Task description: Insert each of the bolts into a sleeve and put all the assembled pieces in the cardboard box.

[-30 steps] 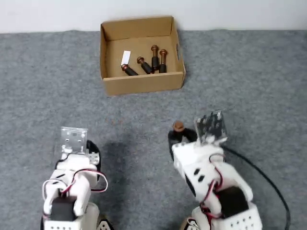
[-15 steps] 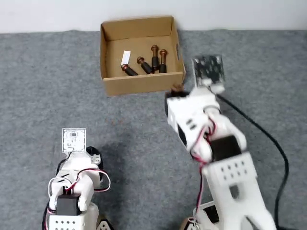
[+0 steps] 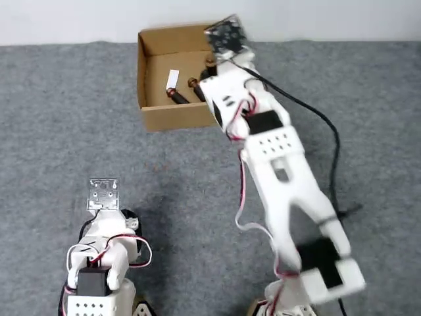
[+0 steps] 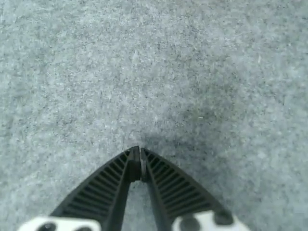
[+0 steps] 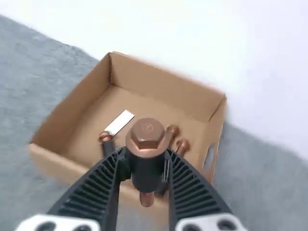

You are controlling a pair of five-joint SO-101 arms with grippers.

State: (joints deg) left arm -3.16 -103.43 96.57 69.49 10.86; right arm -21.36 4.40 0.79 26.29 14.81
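Bolt-and-sleeve task, late stage: one assembled piece is held over the box, not yet released.
Right jaws grip a copper hex-headed bolt seated in a black sleeve (image 5: 146, 144), poised above the open brown cardboard box (image 5: 159, 85). At least three finished pieces (image 5: 105, 138) lie inside beside a white paper slip (image 5: 119, 122). Left jaws are closed and empty, low over the grey felt table (image 4: 144, 62). No loose bolts or sleeves are visible, so this is likely the last deposit.

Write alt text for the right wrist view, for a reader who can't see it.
The right gripper is shut on a copper-headed bolt in a black sleeve, with an open cardboard box beyond it. Inside the box lie more assembled pieces and a white slip.
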